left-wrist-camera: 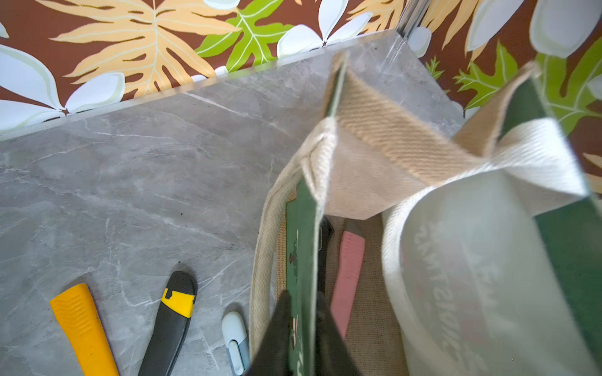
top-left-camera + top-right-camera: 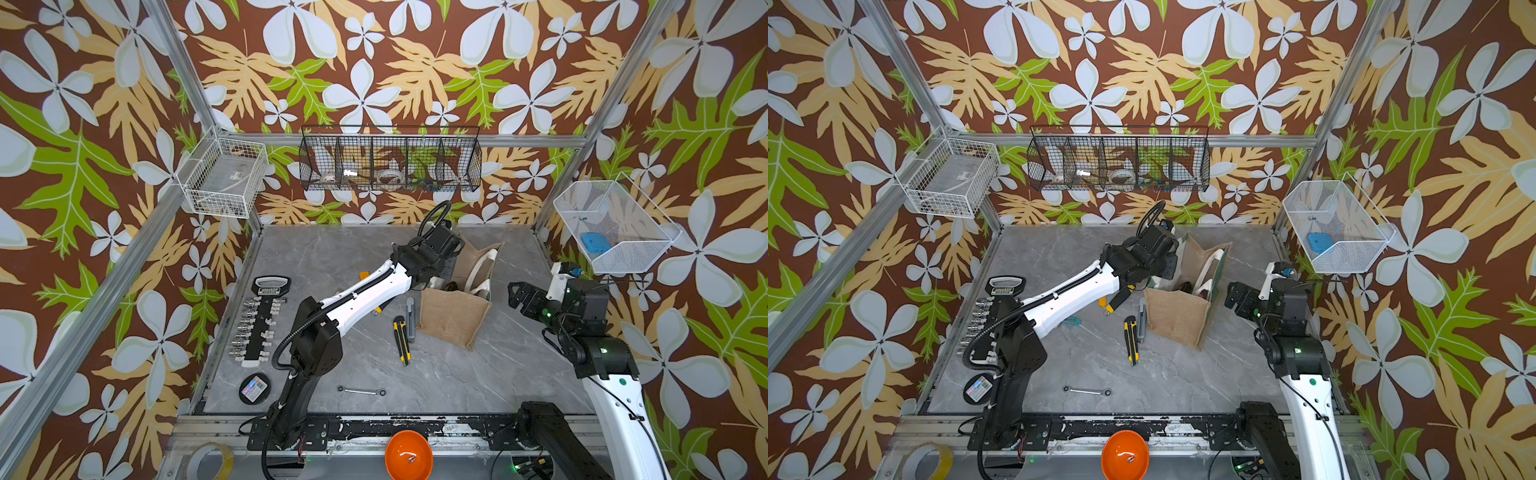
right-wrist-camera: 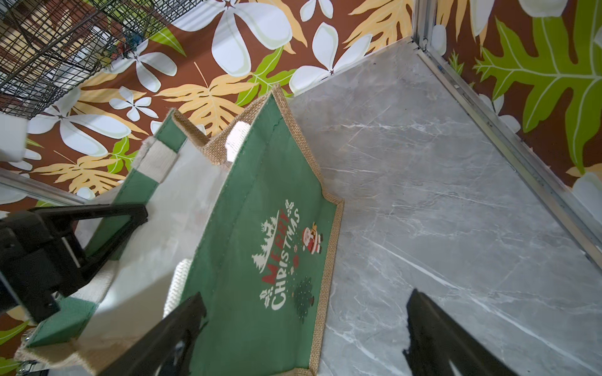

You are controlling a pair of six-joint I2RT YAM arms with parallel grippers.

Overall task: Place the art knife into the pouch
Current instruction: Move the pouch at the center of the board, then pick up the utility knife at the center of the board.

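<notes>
The pouch (image 2: 453, 320) (image 2: 1177, 316) stands open right of the table's middle, its green "Merry Christmas" panel (image 3: 260, 228) facing my right arm. Inside it lie a pink art knife (image 1: 347, 276) and a dark tool (image 1: 325, 234). My left gripper (image 1: 301, 296) is at the pouch's rim, its jaws a little apart astride the green wall (image 1: 301, 244), one finger inside and one outside. In both top views its wrist hides the fingers. My right gripper (image 3: 306, 296) (image 2: 519, 293) hovers wide open beside the pouch, holding nothing.
On the table left of the pouch lie a black-and-yellow knife (image 2: 401, 340) (image 1: 172, 322), a pale grey knife (image 2: 410, 316) (image 1: 234, 338) and a yellow-handled tool (image 1: 83, 328). A wrench (image 2: 361, 391), socket rail (image 2: 259, 328) and round tin (image 2: 254, 388) sit nearer. Wire baskets (image 2: 390, 160) hang on the walls.
</notes>
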